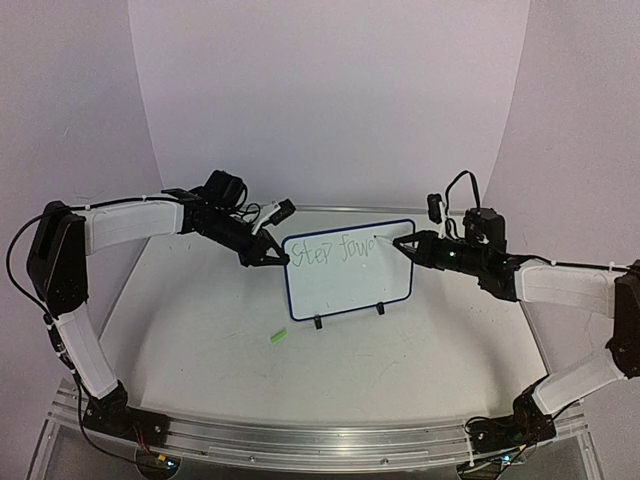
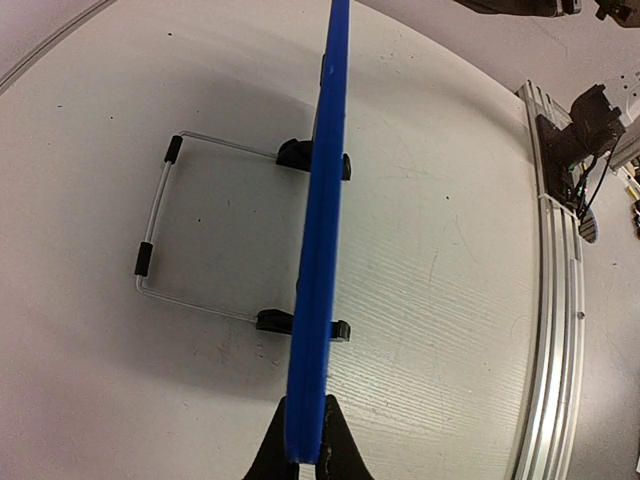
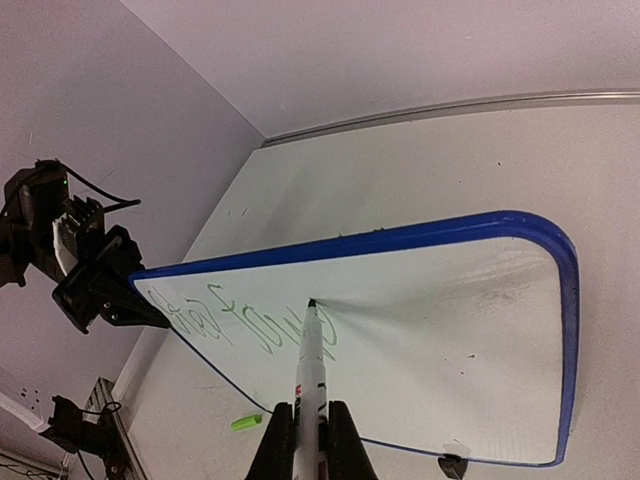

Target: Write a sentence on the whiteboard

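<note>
White tabletop point(image 1: 200, 340) with pale walls behind it fills my overhead view, and I read it from the left. At centre left, the left gripper point(image 1: 268, 258) is clamped shut on the left edge of the whiteboard point(image 1: 345, 275). My left wrist camera confirms it, with the blue frame pinched between the fingers point(image 2: 272, 455) at the bottom of the frame. That view also shows the wire stand point(image 2: 160, 230) splayed out behind the board and both clip feet point(image 2: 300, 155) on the table, so the board stands upright on its own base near the middle of the surface. A small green cap point(image 1: 277, 336) lies on the table below and left of the board, well apart from it. Across the top of the board runs the sentence point(image 1: 335, 250) so far: "Step", then the start of a second word that looks like "forw", though the thin strokes are hard to read. Everything beneath that line is blank. To the right, the right gripper point(image 1: 412, 243) is closed on the marker point(image 3: 310, 370), whose tip touches the board at the end of the last stroke. I judge the writing under way but well short of done: the second word needs finishing and any further words are not yet written.
</note>
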Tool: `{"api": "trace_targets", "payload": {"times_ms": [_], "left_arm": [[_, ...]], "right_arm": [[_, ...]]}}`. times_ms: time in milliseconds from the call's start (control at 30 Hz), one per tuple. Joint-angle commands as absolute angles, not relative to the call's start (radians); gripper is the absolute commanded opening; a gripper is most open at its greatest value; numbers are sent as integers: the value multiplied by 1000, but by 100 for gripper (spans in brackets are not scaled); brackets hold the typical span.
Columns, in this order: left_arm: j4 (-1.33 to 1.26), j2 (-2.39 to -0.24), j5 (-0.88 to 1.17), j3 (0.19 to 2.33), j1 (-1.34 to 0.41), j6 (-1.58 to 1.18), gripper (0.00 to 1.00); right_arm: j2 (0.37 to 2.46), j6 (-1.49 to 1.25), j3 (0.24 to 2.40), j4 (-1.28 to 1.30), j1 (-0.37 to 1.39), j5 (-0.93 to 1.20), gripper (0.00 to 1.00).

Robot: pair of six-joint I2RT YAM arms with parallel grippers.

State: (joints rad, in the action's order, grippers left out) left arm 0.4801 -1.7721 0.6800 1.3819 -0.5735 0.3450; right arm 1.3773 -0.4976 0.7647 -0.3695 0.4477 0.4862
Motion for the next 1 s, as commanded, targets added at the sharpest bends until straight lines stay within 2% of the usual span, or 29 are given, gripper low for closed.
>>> {"api": "trace_targets", "payload": {"times_ms": [0, 500, 967], "left_arm": [[523, -1786, 631, 1399, -584, 379, 0], [522, -1786, 630, 1399, -584, 379, 0], [521, -1784, 632, 1401, -584, 378, 0]], "right_arm": [[1378, -492, 738, -374, 444, 460, 0], [1328, -486, 722, -340, 444, 396, 0], [1310, -479, 765, -329, 444, 487, 0]]}}
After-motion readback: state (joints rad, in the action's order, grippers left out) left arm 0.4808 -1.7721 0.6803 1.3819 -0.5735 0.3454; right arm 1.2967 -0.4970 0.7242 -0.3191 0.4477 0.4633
